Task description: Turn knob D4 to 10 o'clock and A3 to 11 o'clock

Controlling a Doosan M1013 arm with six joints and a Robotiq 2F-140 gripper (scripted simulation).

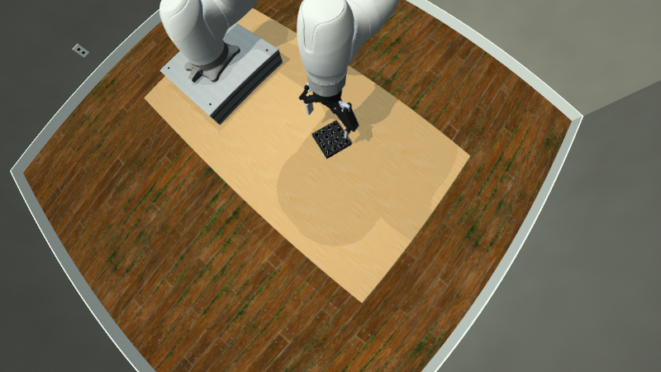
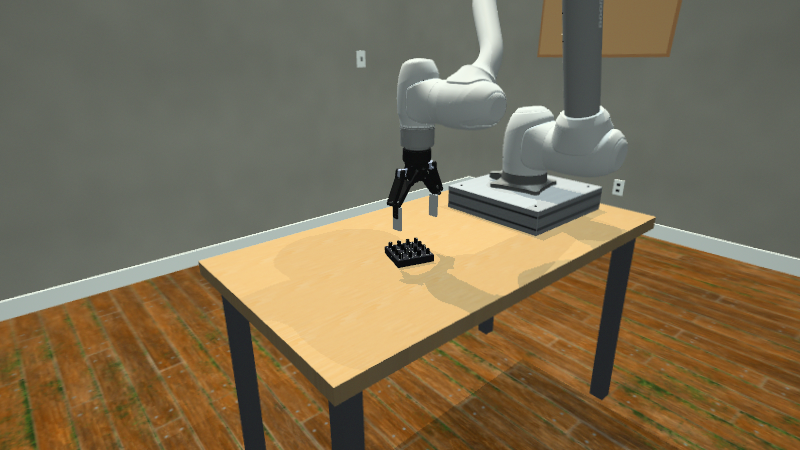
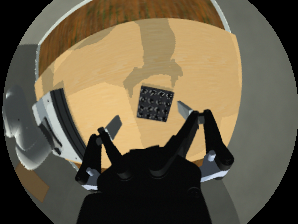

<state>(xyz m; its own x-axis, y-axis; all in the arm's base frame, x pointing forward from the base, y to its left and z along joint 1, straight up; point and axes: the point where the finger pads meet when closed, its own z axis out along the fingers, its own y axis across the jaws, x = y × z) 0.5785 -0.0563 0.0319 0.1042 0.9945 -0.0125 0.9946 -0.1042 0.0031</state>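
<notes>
A white robot arm hangs its black gripper above a small black knob box on a light wooden table; the fingers stand spread fully apart and hold nothing, their pale tips clear of the knobs below. In the exterior view the box sits on its feet near the middle of the table top, slightly toward the far edge, with the gripper just above and a little behind it; one fingertip hangs lower and nearer the box's left corner, the other further back to the right. From the top view the gripper reaches from the arm's wrist toward the box, one finger crossing over its far right corner; the box lies turned at an angle to the table's edges. The wrist view shows the box ahead, between the two open fingers, its grid of knobs visible but too small to read any pointer or label. The arm's grey base plate stands on the far right of the table, well apart from the box; broad shadows of the arm fall across the wood; plank flooring surrounds the table.
</notes>
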